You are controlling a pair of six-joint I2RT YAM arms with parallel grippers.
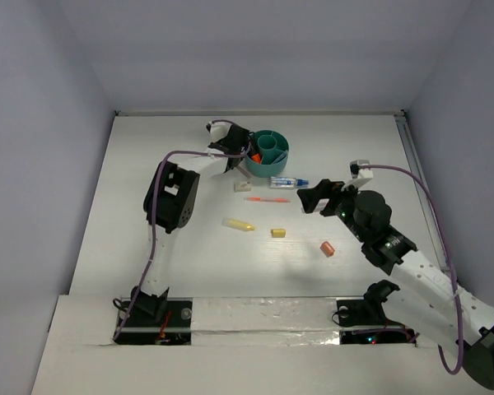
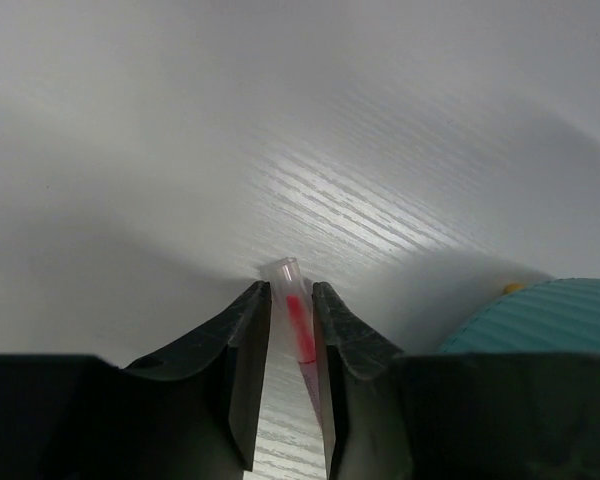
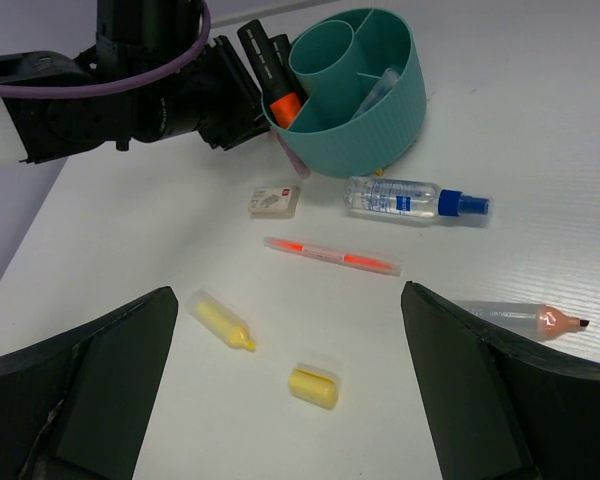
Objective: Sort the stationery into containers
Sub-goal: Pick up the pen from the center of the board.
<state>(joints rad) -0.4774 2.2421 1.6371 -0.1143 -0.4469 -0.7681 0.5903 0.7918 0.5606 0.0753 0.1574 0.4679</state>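
Note:
My left gripper [image 2: 292, 292] is shut on a clear pen with a pink-red core [image 2: 299, 325]; both fingers press its sides, and its end reaches the table. This gripper [image 1: 230, 155] stands right against the left side of the teal container [image 1: 268, 152], whose ribbed wall [image 2: 555, 320] shows in the left wrist view. A black marker with an orange cap [image 3: 272, 68] leans in an outer cell of the container [image 3: 365, 110]. My right gripper [image 3: 288, 300] is wide open above a yellow highlighter [image 3: 220, 320] and a yellow cap [image 3: 313, 386], and holds nothing.
On the table lie a white eraser [image 3: 275, 200], a clear bottle with a blue cap [image 3: 415, 197], a thin orange-red pen [image 3: 332, 256] and an orange highlighter [image 3: 525, 318]. Walls close the table's far and side edges.

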